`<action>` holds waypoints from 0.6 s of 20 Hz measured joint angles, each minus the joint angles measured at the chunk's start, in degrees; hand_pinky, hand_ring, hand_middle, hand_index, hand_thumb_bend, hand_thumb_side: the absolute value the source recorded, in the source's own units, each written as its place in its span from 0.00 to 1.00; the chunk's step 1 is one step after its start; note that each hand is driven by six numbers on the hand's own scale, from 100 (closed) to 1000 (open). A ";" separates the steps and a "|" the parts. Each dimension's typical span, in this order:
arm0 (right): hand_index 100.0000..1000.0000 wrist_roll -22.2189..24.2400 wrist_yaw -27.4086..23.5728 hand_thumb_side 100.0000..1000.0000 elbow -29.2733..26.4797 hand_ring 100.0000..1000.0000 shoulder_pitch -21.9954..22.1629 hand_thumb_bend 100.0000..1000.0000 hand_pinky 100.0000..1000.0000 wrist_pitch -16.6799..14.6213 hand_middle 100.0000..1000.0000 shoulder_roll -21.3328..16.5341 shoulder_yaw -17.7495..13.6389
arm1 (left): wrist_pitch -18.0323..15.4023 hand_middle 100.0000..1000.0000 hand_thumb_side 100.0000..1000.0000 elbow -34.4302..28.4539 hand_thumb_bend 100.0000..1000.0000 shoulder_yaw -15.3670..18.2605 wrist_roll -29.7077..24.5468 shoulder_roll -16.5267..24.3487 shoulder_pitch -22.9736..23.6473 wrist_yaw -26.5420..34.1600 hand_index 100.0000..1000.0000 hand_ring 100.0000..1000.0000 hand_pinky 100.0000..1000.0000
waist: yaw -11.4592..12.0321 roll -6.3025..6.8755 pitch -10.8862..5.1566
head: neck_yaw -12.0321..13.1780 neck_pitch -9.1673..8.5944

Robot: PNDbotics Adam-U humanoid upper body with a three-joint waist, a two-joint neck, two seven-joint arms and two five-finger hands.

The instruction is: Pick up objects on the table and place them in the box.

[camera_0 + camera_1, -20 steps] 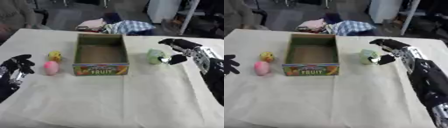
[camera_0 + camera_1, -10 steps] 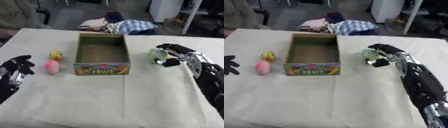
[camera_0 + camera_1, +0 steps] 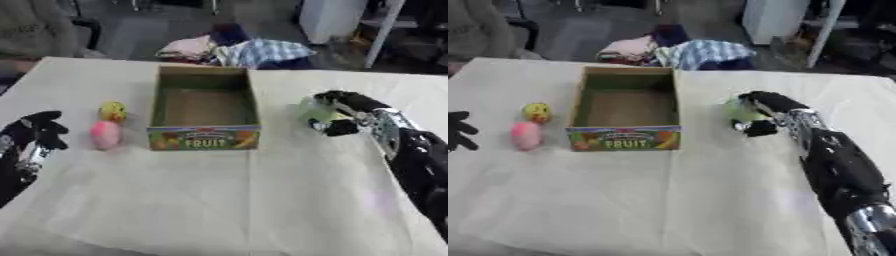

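Right hand (image 3: 344,113) is curled around the pale green object (image 3: 312,112), right of the box (image 3: 205,142).

1. The right hand (image 3: 765,112) is black, with thick rounded fingers and a stubby black thumb.
2. Behind it, the right wrist (image 3: 386,128) carries a pale silver band with small dark marks.
3. The right forearm (image 3: 840,170) is a bulky black shell, ending in a silver joint (image 3: 871,222).
4. The left hand (image 3: 33,135) is black too, with a pale grey strip along its side.
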 measured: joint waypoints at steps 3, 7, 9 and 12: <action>0.93 -1.50 1.52 0.45 0.00 0.77 0.08 0.23 0.68 1.51 0.71 0.00 -0.01 | -0.02 0.58 0.75 0.00 0.13 -0.01 -0.03 0.00 0.00 0.00 0.83 0.51 1.00 | 0.05 -0.01 0.00 | -0.01 0.00; 0.79 -4.20 3.72 0.29 -0.04 0.71 0.09 0.29 0.63 3.31 0.53 0.00 -0.04 | -0.05 0.58 0.75 0.00 0.13 -0.01 -0.06 -0.01 0.00 0.00 0.83 0.51 1.00 | 0.09 -0.02 -0.01 | -0.02 0.00; 0.69 -5.59 4.53 0.16 -0.05 0.66 0.09 0.33 0.60 4.00 0.44 0.00 -0.15 | -0.05 0.58 0.75 0.00 0.13 -0.02 -0.06 -0.01 0.00 0.00 0.83 0.51 1.00 | 0.09 -0.02 -0.01 | -0.02 0.00; 0.53 -7.94 5.64 0.01 -0.31 0.59 0.17 0.33 0.55 5.05 0.32 0.00 -0.20 | -0.05 0.58 0.75 0.00 0.13 -0.02 -0.06 -0.01 0.00 0.02 0.83 0.51 1.00 | 0.09 -0.02 -0.01 | -0.03 0.00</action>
